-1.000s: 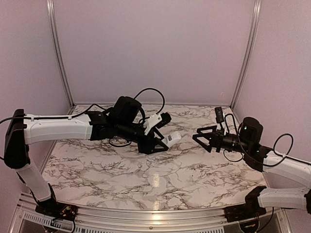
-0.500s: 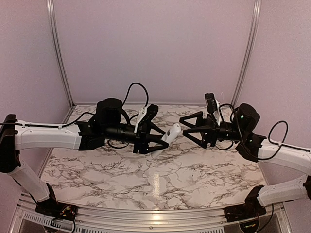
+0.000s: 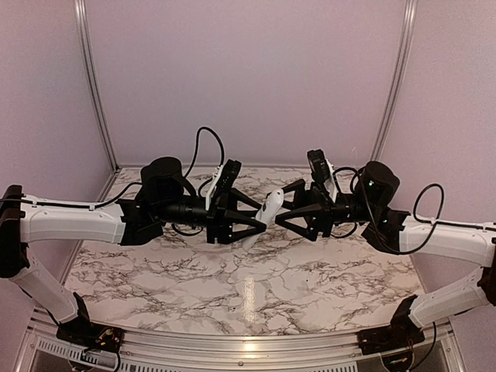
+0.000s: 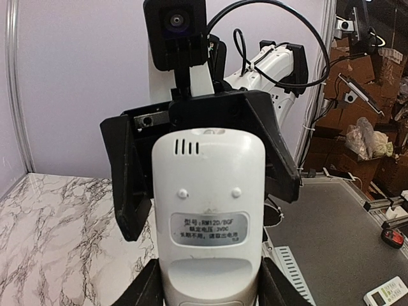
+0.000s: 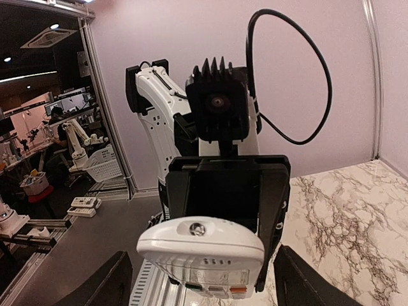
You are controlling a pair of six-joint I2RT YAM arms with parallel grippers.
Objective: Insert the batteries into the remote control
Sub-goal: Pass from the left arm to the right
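Note:
The remote control (image 3: 269, 211) is a white handset held in the air above the middle of the marble table (image 3: 256, 287). My left gripper (image 3: 254, 217) is shut on its lower half. In the left wrist view its back (image 4: 207, 210) faces the camera, with a grey label, between my left gripper's (image 4: 209, 290) fingers. My right gripper (image 3: 282, 205) faces it from the right, open, its fingers on either side of the remote's top end (image 5: 201, 252) with small gaps. The right gripper (image 5: 207, 287) touches nothing that I can see. The batteries are out of view.
Pale walls and aluminium posts (image 3: 91, 85) close the table on three sides. Both arms' cables (image 3: 203, 147) loop above the wrists. Outside the cell lie a grey bench with another small remote (image 4: 386, 294) and a white basket (image 5: 102, 167).
The right arm has swung in toward the table's middle, and the left one has drawn back slightly. The left one raised the remote. The right gripper came up around the remote's top end and its jaws are still wide open.

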